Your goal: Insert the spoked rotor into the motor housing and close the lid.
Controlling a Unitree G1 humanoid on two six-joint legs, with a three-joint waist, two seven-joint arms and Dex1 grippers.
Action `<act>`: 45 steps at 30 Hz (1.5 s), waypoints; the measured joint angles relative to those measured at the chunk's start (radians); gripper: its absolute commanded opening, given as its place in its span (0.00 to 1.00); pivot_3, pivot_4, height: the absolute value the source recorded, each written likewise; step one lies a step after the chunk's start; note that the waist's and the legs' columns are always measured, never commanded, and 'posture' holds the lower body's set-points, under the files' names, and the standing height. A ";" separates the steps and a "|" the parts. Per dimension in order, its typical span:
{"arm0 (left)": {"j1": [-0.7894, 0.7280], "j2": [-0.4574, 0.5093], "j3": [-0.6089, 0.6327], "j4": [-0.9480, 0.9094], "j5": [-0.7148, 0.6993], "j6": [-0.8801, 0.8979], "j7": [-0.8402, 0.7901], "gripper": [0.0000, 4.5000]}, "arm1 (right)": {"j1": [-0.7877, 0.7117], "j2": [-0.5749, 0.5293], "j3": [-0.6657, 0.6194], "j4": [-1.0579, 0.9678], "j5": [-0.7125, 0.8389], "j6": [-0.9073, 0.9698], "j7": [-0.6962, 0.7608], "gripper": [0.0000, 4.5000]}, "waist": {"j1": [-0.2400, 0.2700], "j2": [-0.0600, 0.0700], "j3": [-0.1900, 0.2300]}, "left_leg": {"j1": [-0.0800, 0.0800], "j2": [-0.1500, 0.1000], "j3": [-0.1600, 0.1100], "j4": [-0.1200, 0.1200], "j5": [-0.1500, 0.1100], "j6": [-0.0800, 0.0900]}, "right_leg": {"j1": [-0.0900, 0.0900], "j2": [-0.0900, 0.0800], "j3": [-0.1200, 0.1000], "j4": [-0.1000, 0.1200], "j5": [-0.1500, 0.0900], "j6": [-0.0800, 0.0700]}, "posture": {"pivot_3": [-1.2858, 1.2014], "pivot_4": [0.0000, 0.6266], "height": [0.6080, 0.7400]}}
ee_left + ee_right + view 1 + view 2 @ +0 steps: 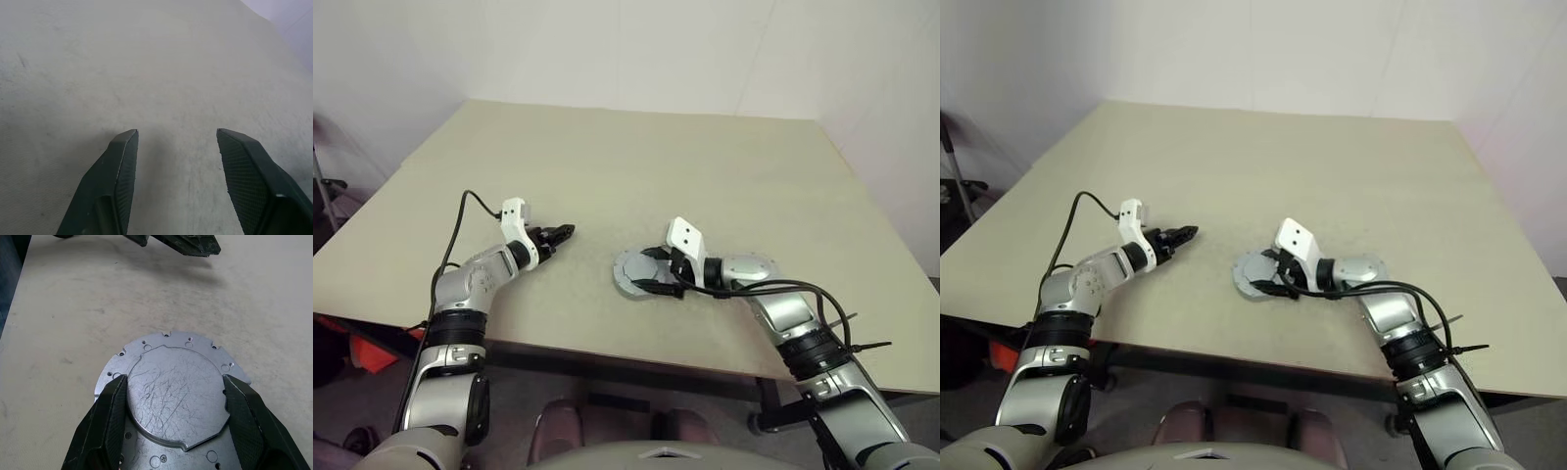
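Observation:
A round silver plate with screw holes and a raised, scratched centre, which I take for the lid (171,382), lies flat on the table near its front edge. My right gripper (174,378) reaches over it from the right. Its two fingers press against either side of the raised centre, shut on it. The spoked rotor is out of view. To the left, my left gripper (564,233) hovers open over bare table with nothing between its fingers (122,166).
The beige table (636,166) stretches far back to a white wall. Its front edge runs just below both arms. A black cable (460,220) loops off the left arm. Something red (364,352) sits on the floor under the table's left corner.

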 measured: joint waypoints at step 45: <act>-0.005 -0.065 0.005 -0.080 -0.071 0.132 0.008 0.61 | -0.096 0.020 0.063 0.098 -0.034 0.015 -0.003 0.65 | -0.007 -0.001 -0.002 | 0.011 0.004 0.002 -0.002 0.001 -0.002 | 0.006 0.001 -0.001 0.000 -0.005 0.006 | 0.52 0.00 1.00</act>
